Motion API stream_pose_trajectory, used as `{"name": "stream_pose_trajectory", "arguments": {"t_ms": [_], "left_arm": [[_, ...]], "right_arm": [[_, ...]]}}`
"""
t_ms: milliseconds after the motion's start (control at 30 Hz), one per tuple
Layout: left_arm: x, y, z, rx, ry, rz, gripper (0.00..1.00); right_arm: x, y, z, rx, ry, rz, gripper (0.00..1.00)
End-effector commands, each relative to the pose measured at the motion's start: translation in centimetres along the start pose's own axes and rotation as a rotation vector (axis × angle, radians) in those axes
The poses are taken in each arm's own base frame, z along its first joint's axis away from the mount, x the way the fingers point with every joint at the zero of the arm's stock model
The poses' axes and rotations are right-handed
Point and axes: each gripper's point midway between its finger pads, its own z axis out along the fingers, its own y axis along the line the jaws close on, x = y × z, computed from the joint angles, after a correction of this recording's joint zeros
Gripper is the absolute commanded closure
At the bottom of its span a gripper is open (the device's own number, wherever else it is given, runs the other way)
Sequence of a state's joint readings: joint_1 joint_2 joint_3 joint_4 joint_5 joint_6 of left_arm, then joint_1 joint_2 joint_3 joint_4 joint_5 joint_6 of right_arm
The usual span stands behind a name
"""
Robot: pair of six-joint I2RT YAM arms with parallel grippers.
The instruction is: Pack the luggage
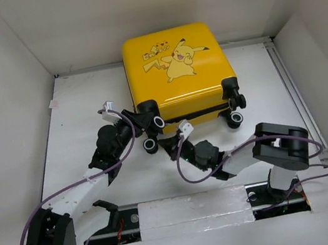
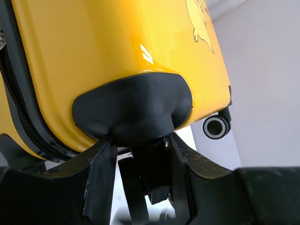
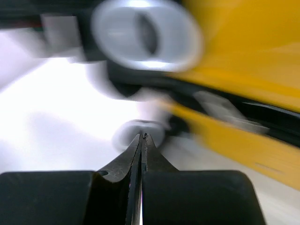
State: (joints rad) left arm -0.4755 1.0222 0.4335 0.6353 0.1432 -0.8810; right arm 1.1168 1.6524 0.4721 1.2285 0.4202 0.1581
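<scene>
The luggage is a yellow hard-shell suitcase with a Pikachu on its lid, lying flat and closed at the back centre of the table. My left gripper is at its near left corner. In the left wrist view the luggage fills the top, and my left gripper is closed around the black wheel mount under the corner housing. My right gripper is shut and low in front of the case's near edge. In the right wrist view my right gripper has its tips pressed together in front of a blurred wheel and the yellow shell.
Black wheels stick out at the case's near side, on the left and on the right. A dark zipper seam runs along the near edge. White walls enclose the table on three sides. A rail runs along the right side.
</scene>
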Motion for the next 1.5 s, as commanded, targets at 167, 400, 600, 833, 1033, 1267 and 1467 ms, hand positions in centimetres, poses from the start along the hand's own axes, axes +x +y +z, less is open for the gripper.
{"name": "stream_pose_trajectory", "arguments": {"t_ms": [167, 400, 600, 833, 1033, 1267, 1467], "left_arm": [[-1.7, -11.9, -2.3, 0.365, 0.059, 0.022, 1.0], [-2.4, -10.9, -2.9, 0.291, 0.019, 0.017, 1.0], [-3.1, -5.4, -3.2, 0.052, -0.069, 0.067, 0.46], [-2.6, -2.9, -4.5, -0.018, -0.094, 0.092, 0.37], [-1.1, -3.6, -2.9, 0.004, 0.019, 0.12, 0.37], [0.2, -3.9, -1.4, 0.042, 0.087, 0.119, 0.48], [3.2, -7.2, 0.3, 0.072, 0.142, 0.17, 0.57]], "right_arm": [[-4.4, 12.9, 0.6, -0.474, -0.162, 0.162, 1.0], [-5.4, 10.9, -0.5, -0.406, -0.213, 0.228, 1.0], [-1.3, 1.7, -3.7, -0.063, -0.002, 0.178, 0.59], [-0.9, -3.3, -5.4, 0.08, 0.115, 0.125, 0.38], [-1.8, -4.6, -4.4, 0.107, 0.11, 0.107, 0.35], [-3.1, -6.3, -0.5, 0.075, 0.089, 0.062, 0.39], [-3.3, -7.1, 1.1, -0.02, 0.054, 0.077, 0.43]]}}
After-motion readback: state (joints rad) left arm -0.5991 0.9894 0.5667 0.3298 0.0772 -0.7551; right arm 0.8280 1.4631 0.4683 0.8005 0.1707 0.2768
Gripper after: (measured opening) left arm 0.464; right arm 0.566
